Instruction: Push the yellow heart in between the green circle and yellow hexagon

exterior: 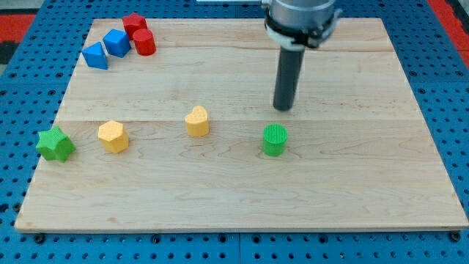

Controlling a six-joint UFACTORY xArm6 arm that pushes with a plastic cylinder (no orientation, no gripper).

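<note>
The yellow heart [197,122] lies on the wooden board, left of centre. The green circle [274,139] stands to its right and slightly lower. The yellow hexagon [113,136] lies to the heart's left. The heart sits between them, a little above the line joining the two. My tip [283,108] is just above the green circle and to the right of the heart, touching no block.
A green star [56,144] lies at the board's left edge. Two blue blocks [107,48] and two red blocks [139,34] cluster at the top left corner. The wooden board [330,191] rests on a blue pegboard.
</note>
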